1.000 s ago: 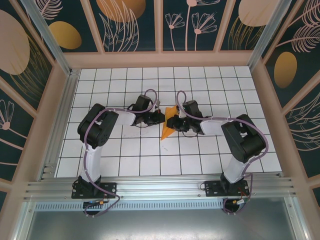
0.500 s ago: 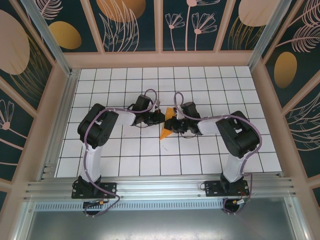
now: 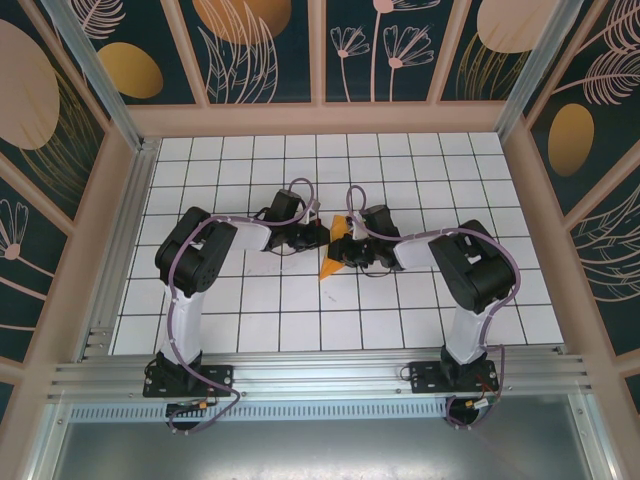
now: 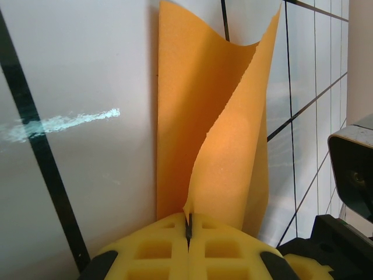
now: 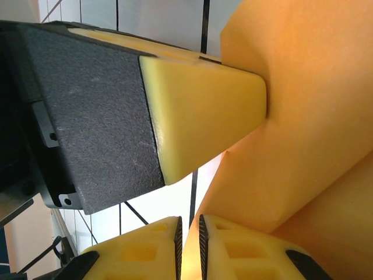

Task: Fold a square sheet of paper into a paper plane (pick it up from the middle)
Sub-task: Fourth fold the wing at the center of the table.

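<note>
A robotics lab cell: aluminium frame rails (image 3: 320, 372), grid-marked table (image 3: 250, 330), printed wall panels (image 3: 260, 50).

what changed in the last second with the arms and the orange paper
The right end effector slid left toward the left end effector, so the orange paper between them now shows narrower and more bunched up. The left end effector stayed put, and only it is pinched on the paper.
</note>
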Robot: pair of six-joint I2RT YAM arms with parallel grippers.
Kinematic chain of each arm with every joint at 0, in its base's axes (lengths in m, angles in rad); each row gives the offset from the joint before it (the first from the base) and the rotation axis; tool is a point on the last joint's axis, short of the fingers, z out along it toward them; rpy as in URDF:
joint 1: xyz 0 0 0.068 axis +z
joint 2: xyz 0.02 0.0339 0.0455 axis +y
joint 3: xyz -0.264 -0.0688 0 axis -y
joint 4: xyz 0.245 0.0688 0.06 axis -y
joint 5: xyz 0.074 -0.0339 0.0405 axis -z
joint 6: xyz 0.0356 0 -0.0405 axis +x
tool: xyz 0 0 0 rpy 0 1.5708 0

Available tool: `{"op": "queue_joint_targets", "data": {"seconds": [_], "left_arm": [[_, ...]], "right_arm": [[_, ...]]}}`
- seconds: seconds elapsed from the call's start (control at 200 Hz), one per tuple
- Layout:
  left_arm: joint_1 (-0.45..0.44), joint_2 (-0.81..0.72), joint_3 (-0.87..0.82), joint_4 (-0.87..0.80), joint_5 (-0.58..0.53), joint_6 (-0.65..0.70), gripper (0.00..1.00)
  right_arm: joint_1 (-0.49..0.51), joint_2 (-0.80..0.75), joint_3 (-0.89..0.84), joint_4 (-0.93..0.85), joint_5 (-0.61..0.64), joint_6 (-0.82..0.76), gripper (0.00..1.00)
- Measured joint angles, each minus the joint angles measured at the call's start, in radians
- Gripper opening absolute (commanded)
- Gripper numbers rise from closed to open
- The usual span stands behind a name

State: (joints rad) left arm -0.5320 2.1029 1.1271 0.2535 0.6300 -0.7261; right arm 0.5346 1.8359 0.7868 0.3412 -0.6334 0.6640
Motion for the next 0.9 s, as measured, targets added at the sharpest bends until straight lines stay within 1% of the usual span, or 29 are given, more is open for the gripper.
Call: {"op": "queue_joint_targets", "data": {"seconds": [0.25, 0.656, 0.901], "left_arm": [[0.001, 0.003, 0.000, 0.004, 0.005, -0.007, 0.00], [0.006, 0.007, 0.000, 0.009, 0.018, -0.015, 0.00], [0.023, 0.025, -0.003, 0.047, 0.078, -0.043, 0.00]], "right_arm": [[0.041, 0.000, 0.000, 0.000, 0.000, -0.002, 0.20], [0.068, 0.000, 0.000, 0.000, 0.012, -0.005, 0.20], [0.081, 0.019, 0.000, 0.008, 0.038, -0.012, 0.19]]}}
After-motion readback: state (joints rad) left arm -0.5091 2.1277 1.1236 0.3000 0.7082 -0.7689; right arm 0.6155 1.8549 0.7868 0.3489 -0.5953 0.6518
